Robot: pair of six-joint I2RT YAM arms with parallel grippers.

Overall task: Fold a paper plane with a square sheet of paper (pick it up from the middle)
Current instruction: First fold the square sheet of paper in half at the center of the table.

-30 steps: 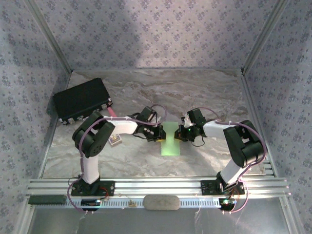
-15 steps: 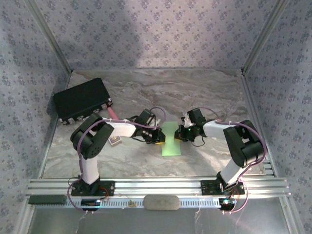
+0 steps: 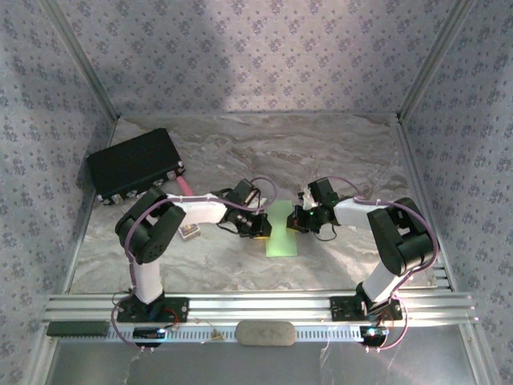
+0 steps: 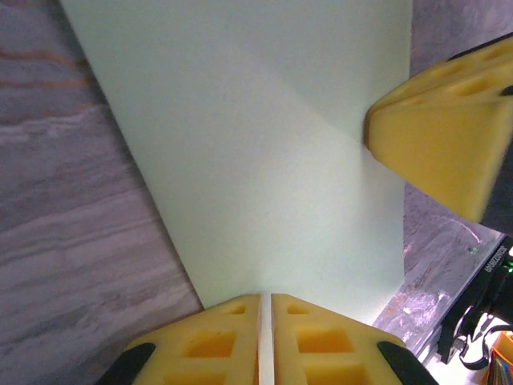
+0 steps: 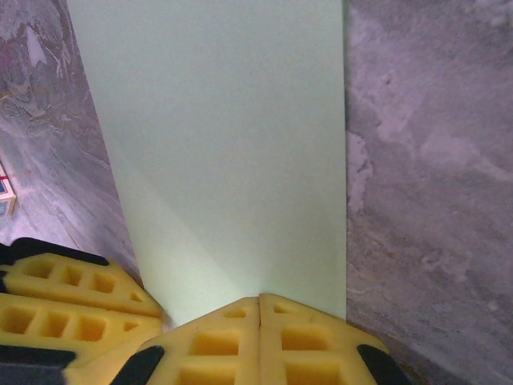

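Left fingers (image 4: 212, 341) are pretty much closed, just a hairline slit between the yellow pads. Their tips sit right at the edge of the pale-green paper (image 4: 256, 144). Can't tell if they're actually pinching the sheet or only pressing down on it. Right fingers (image 5: 216, 341) are squeezed fully together, no gap at all, and their tips meet the paper at its opposite long side.

From the overhead camera, the paper is a long narrow strip lying flat around the middle of the surface (image 3: 337, 160), a touch closer to the near edge than the far one. Left fingers come at it from its left side and right fingers from its right, so the two sets of pads end up close together with the green between them. On the left wrist camera one of the right pads touches the sheet near its right edge. On the right wrist camera the left pads sit bottom left, just beside the sheet.

Faint diagonal lines run across the paper in both wrist views, like folded layers.

Other stuff:
- a big black box (image 3: 132, 164) by the far-left corner
- a pink cylinder (image 3: 183, 185) just beside the black box
- a small card box (image 3: 189, 231) well left of the paper, next to the left arm (image 3: 152, 233)
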